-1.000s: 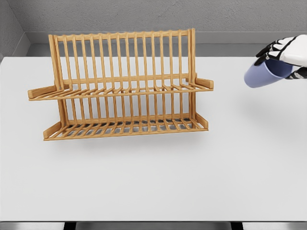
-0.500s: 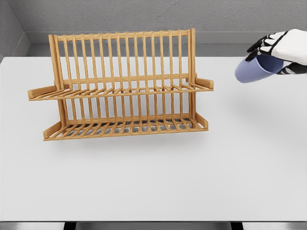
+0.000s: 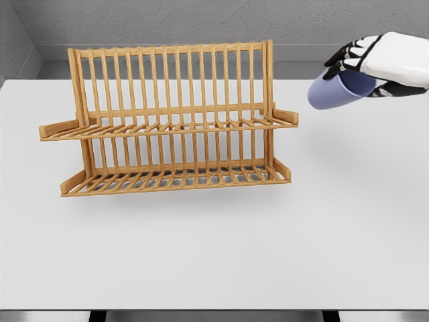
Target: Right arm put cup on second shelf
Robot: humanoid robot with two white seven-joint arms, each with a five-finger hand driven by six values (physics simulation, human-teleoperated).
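A pale blue cup point(image 3: 332, 92) hangs in the air at the upper right, tilted on its side with its base pointing left. My right hand point(image 3: 365, 64) is shut on it, black fingers wrapped over its rim end. The cup is a short way right of the wooden two-tier dish rack point(image 3: 171, 121) and slightly above the level of the upper shelf point(image 3: 167, 126). It touches neither the rack nor the table. The lower shelf point(image 3: 174, 180) holds nothing. My left arm does not show.
The rack stands on a white table point(image 3: 214, 248) towards its back left. A grey wall point(image 3: 201, 20) runs behind the table. The table's front edge lies near the bottom of the picture.
My right hand has carried the cup leftwards and slightly upwards, closer to the rack's right end. The rack has not moved.
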